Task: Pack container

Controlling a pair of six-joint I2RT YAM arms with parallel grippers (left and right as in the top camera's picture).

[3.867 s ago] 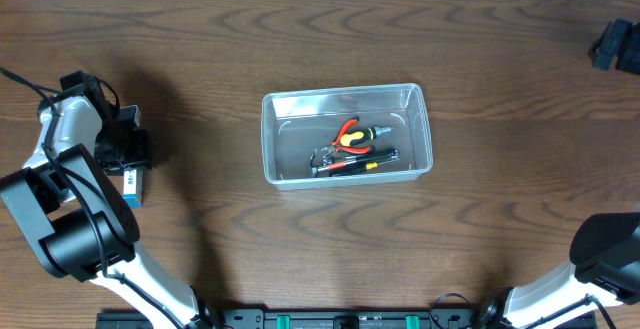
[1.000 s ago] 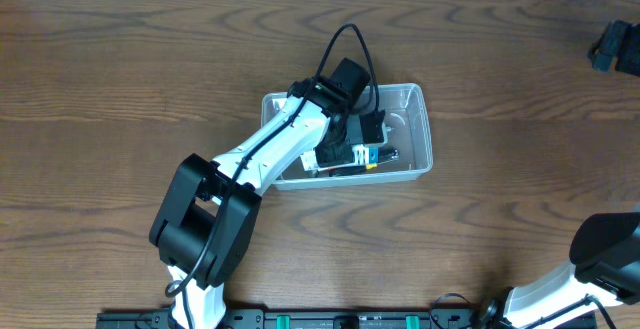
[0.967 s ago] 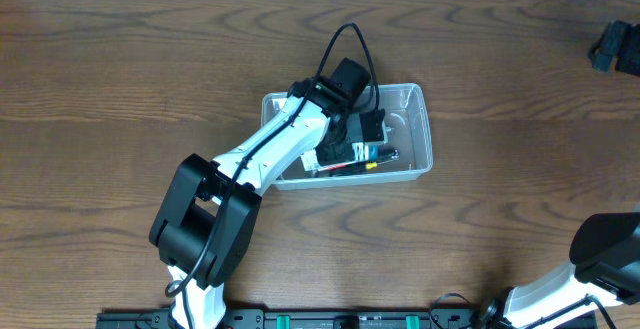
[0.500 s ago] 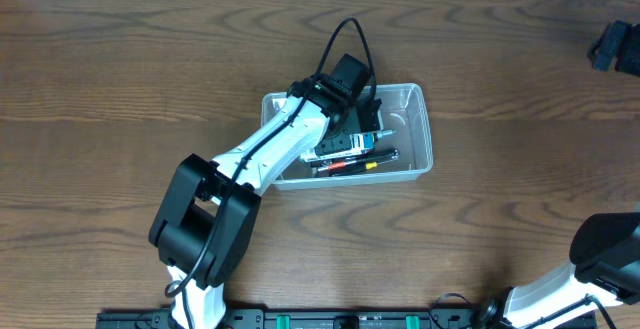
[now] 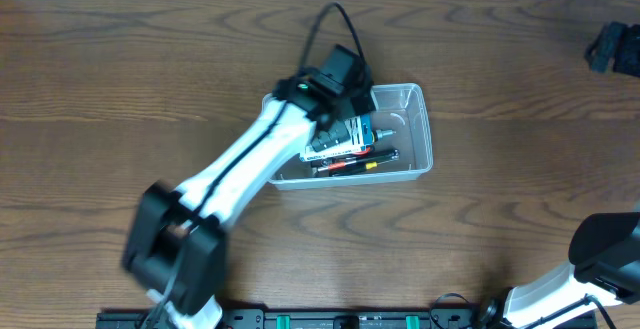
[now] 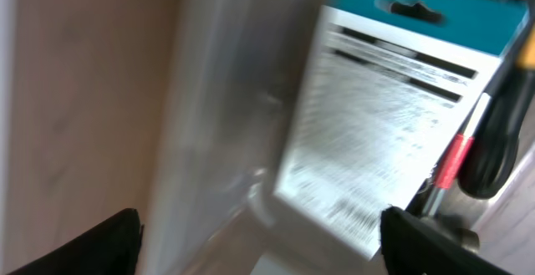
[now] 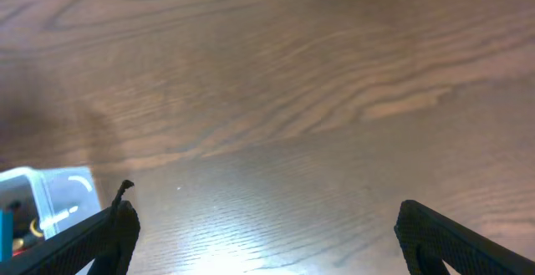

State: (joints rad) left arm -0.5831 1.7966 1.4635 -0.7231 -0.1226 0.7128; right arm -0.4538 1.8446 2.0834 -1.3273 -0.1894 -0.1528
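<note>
The clear container (image 5: 424, 119) sits mid-table. Inside it a blue-and-white box (image 5: 341, 135) lies flat on top of red-and-black hand tools (image 5: 352, 162). My left gripper (image 5: 345, 104) hovers over the container's left half, blurred by motion. In the left wrist view its fingertips (image 6: 119, 240) stand wide apart, open, with the box (image 6: 389, 133) lying free below them beside the container's wall (image 6: 209, 116). A red-and-black tool (image 6: 468, 154) shows at the box's right edge. My right gripper (image 7: 266, 240) is open over bare wood, holding nothing, and sits far right (image 5: 612, 47) in the overhead view.
The container's corner (image 7: 52, 193) shows at the left edge of the right wrist view. Dark wooden table (image 5: 120, 69) surrounds the container on all sides. The left arm (image 5: 230, 174) stretches diagonally from the front left to the container.
The left gripper opened and let go of the blue-and-white box, which now lies in the container on the tools. The left arm is pulling back up and left. The right arm is unchanged.
</note>
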